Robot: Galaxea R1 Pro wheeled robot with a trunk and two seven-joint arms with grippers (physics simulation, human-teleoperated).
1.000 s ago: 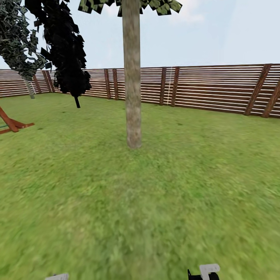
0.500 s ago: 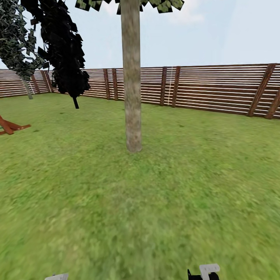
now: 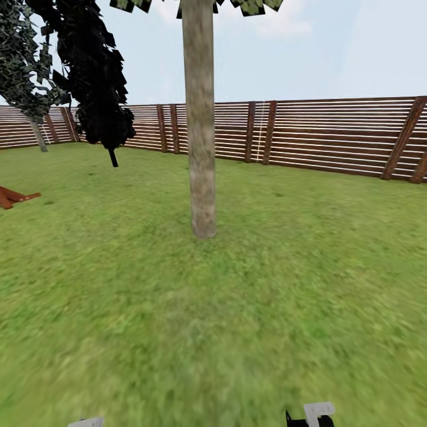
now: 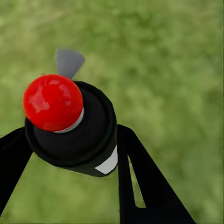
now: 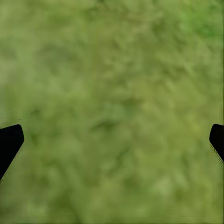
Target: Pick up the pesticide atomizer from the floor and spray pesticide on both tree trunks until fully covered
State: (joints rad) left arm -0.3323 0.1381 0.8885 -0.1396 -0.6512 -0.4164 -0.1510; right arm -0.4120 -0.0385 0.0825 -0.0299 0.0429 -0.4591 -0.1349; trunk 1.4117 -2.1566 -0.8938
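Nearer than a second ago, the trunk (image 3: 200, 118) is looming ahead on the lawn (image 3: 237, 308), the fence (image 3: 332, 133) running behind it. Left pincer (image 4: 70, 140) is clamping the atomizer (image 4: 74, 126), red tip showing. Right pincer (image 5: 112, 140) is hanging spread wide over grass.

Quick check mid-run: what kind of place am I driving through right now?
A fenced garden, by the look of it: green lawn underfoot, a reddish-brown slatted wooden fence around it, and a bare-trunked tree straight ahead under open sky.
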